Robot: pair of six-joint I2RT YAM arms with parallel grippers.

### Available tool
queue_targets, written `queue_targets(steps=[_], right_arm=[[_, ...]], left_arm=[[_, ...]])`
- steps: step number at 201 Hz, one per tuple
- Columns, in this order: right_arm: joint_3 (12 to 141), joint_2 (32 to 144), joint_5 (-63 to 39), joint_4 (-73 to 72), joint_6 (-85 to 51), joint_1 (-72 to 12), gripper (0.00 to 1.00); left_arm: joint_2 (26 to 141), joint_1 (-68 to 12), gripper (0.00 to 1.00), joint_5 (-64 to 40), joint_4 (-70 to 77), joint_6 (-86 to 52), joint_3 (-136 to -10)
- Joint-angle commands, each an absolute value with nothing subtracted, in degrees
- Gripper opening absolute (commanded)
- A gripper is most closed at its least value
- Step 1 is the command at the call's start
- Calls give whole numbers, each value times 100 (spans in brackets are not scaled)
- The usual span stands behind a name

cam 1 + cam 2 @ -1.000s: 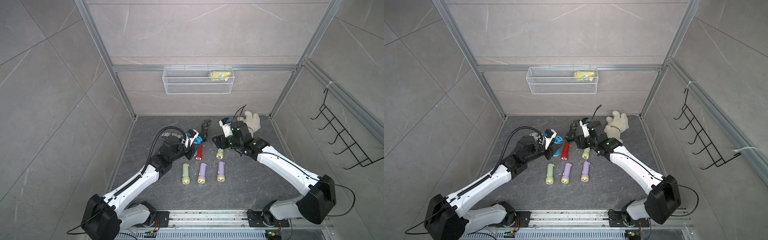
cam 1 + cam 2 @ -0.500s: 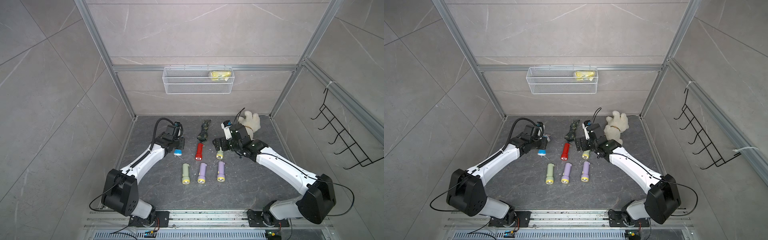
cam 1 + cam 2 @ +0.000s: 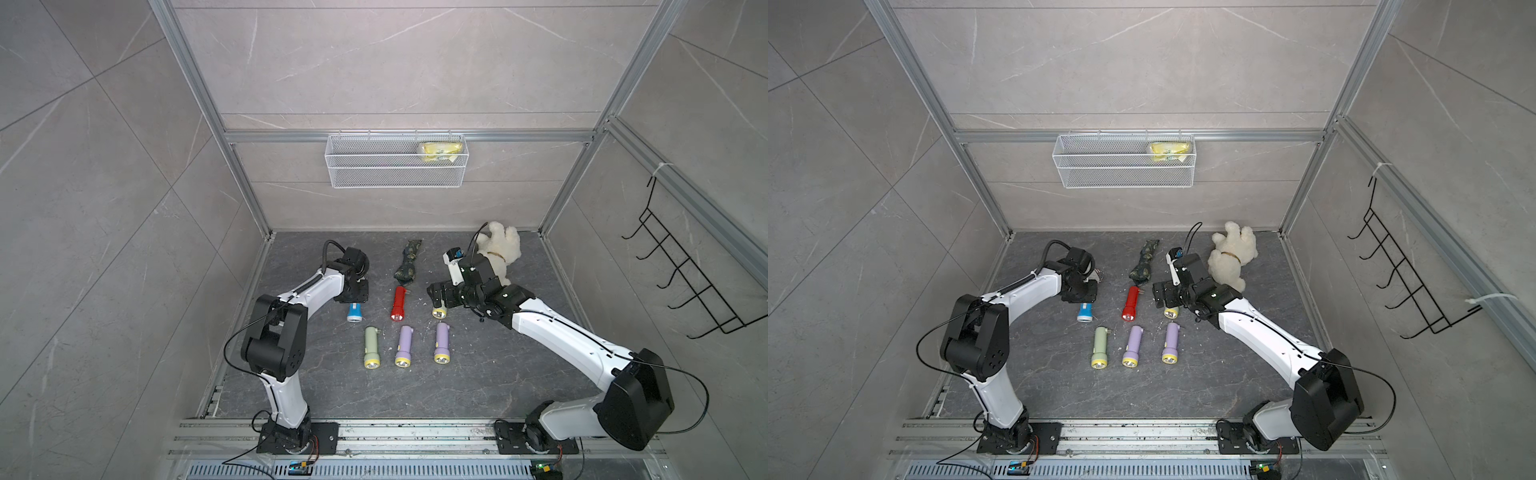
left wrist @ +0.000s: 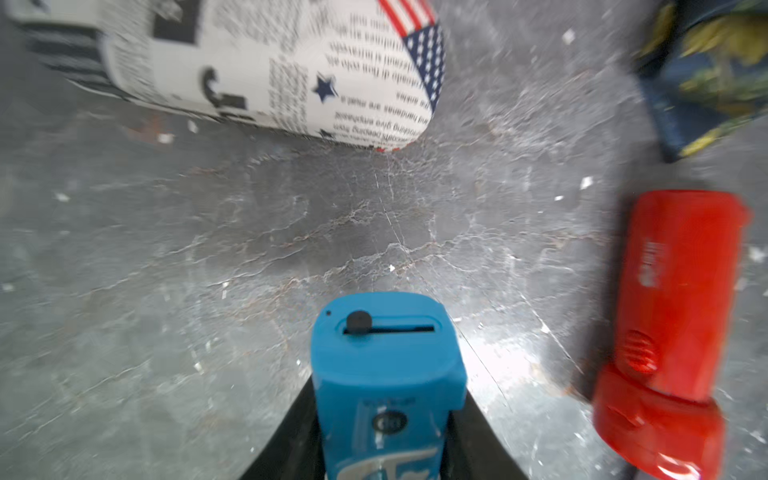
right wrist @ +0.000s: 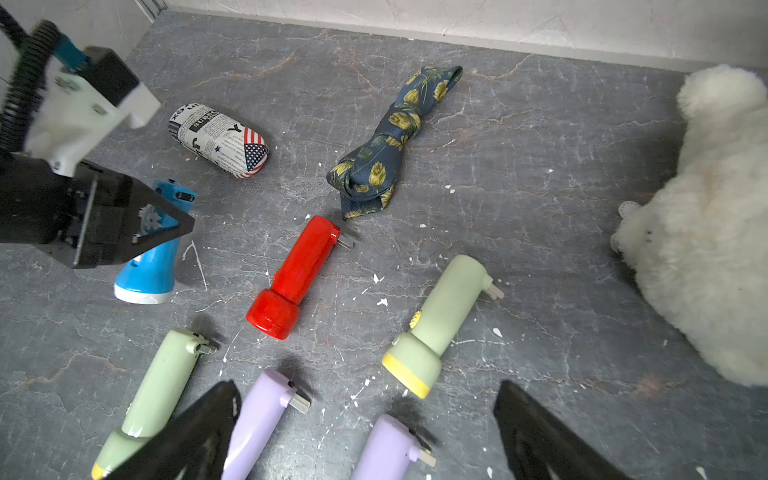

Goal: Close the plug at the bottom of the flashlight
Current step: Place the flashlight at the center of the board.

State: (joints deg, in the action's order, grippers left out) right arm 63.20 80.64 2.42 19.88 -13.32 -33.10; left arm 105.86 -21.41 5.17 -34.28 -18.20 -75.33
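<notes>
Where the left claw [image 3: 352, 300] reaches: clamped on the blue flashlight [image 3: 354, 312], whose white head touches the bench [image 3: 478, 374].
Middle: red flashlight [image 3: 398, 303] lying flat, plug prongs sticking out.
Right claw [image 5: 366, 390]: spread wide apart, above a pale-green flashlight [image 5: 440, 324].

Blue flashlight [image 3: 354, 311]; red flashlight [image 3: 398, 303]; navy tie [image 3: 409, 262], yellow flowers; newsprint pouch [image 5: 218, 139], flag patch; cream plush [image 3: 500, 249].
</notes>
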Motion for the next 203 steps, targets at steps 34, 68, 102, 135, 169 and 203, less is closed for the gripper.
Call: queue_targets(steps=[34, 68, 102, 135, 169, 203], right_arm=[[6179, 7849, 341, 1907, -1247, -3305, 100], [6157, 7848, 360, 1921, -1259, -3307, 100], [6157, 7849, 358, 1908, -1257, -3305, 100], [6118, 7830, 238, 1853, -1305, -3306, 100], [6039, 7898, 55, 1811, -1404, -3305, 100], [6003, 7884, 31, 1804, -1411, -3308, 100]], left_arm=[[11238, -1857, 4, -200, -3600, -1775, -8024], [11481, -1756, 11, -241, -3746, -1697, -8211], [11685, -1749, 20, -229, -3835, -1670, -8258], [11808, -1749, 28, -254, -3858, -1705, -8280], [11805, -1749, 48, -246, -3867, -1731, -8294], [11710, -1749, 71, -224, -3979, -1714, -8388]])
